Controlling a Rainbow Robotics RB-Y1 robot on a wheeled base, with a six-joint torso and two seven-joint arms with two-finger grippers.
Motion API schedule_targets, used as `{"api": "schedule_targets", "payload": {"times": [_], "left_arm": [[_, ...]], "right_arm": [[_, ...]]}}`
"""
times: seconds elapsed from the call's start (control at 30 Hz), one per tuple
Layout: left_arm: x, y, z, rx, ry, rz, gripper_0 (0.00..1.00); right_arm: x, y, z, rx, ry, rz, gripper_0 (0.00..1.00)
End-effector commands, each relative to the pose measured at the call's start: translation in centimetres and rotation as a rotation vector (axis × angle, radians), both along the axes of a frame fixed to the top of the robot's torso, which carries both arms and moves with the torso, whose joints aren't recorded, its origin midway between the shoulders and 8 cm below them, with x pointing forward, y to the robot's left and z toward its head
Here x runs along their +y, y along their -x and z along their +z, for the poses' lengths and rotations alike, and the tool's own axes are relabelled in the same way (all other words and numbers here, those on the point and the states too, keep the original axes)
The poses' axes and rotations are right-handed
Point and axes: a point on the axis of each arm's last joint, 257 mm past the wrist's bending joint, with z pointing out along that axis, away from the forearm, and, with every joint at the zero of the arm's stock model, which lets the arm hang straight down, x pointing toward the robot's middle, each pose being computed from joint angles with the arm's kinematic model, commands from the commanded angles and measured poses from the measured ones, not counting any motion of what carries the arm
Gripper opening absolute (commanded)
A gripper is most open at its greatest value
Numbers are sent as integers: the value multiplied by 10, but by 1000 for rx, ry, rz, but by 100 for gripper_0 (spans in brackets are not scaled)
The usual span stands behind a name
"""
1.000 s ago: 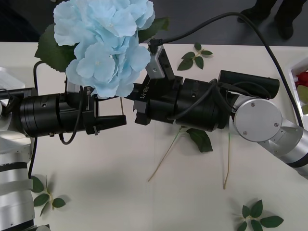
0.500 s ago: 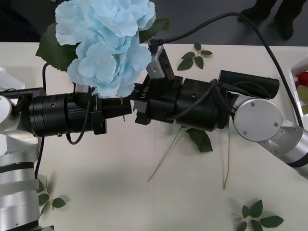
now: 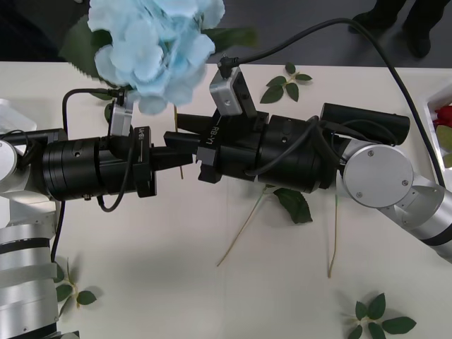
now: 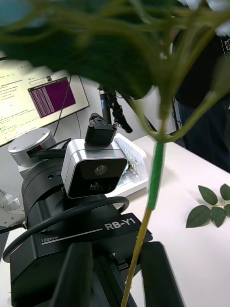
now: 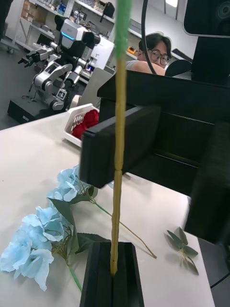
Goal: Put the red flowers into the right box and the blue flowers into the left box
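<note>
- Three blue hydrangeas were seen: one raised hydrangea (image 3: 152, 49) upright between the arms, and two lying hydrangeas (image 5: 36, 240) on the table (image 3: 212, 296).
- Red roses (image 5: 85, 125) filled one white box (image 5: 72, 139); their number could not be told.
- Four loose leaf sprigs lay on the table in the front view: far sprig (image 3: 286, 82), near right sprig (image 3: 378, 318), near left sprig (image 3: 67, 289), partly hidden far left sprig.
- Two end effectors met at the stem: left end effector (image 3: 173, 157), right end effector (image 3: 189, 127).
</note>
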Motion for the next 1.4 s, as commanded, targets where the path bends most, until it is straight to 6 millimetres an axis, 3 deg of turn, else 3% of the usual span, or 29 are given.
{"api": "schedule_targets", "payload": {"times": [0.03,0.2,0.37,0.5,0.53,0.6,0.67,0.77,0.97,1.4], "left_arm": [[2,-5,17,-120,-15,11,0],[6,-6,18,-120,-9,22,0],[23,-8,21,-109,8,49,0],[52,-11,20,-91,11,118,0],[60,-11,21,-86,16,140,0],[75,-12,19,-70,16,180,0],[91,-14,20,-63,17,229,0],[121,-14,19,-48,5,322,0],[191,-7,21,60,-21,531,0],[358,10,-13,302,-159,1060,0]], "right_arm": [[3,2,15,-59,-3,8,100],[3,2,15,-59,-3,8,100],[3,2,15,-59,-3,8,100],[3,2,15,-59,-3,8,100],[1,1,0,-23,3,-1,100],[2,3,-2,-12,-3,1,100],[0,1,9,-5,-46,-15,100],[-5,2,15,12,-76,-26,100],[-37,-4,26,80,-87,-45,100],[-134,-3,33,279,108,-12,100]]}}
